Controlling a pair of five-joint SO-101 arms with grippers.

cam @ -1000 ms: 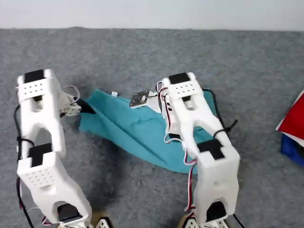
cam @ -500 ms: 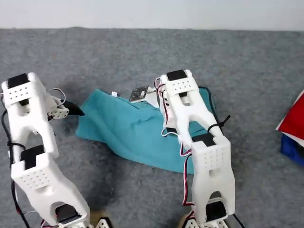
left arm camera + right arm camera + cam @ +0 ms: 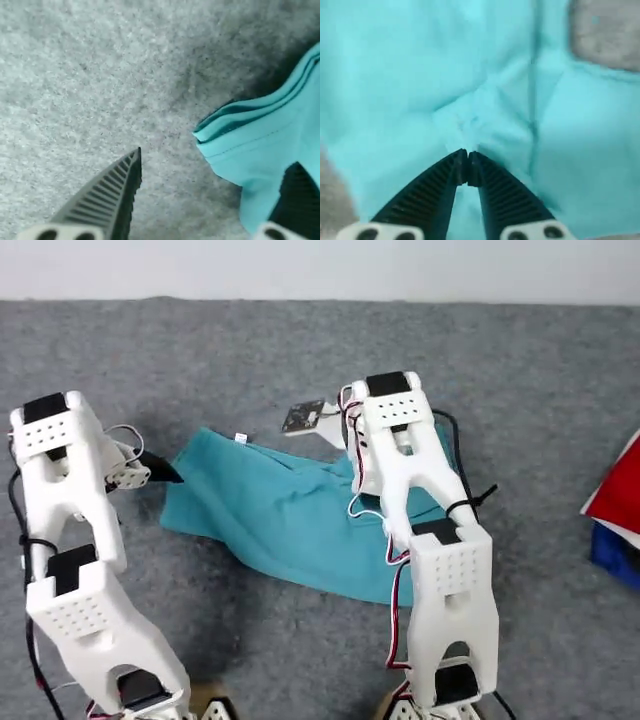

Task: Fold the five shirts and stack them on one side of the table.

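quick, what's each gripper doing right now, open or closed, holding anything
left gripper: open, holding nothing, by a corner of the shirt
right gripper: closed, holding nothing, over the shirt

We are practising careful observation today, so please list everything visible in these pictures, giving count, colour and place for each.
teal cloth shirt: one, teal, mid-table, partly under one arm.
folded red cloth shirt: one, red, at the high view's right edge.
folded blue cloth shirt: one, blue, against the red one.
grey carpet-covered table: one, grey, beneath everything.
white robot arms: two, white, side by side.
left gripper: one, black, open at the shirt's edge.
right gripper: one, black, shut over the shirt's middle.
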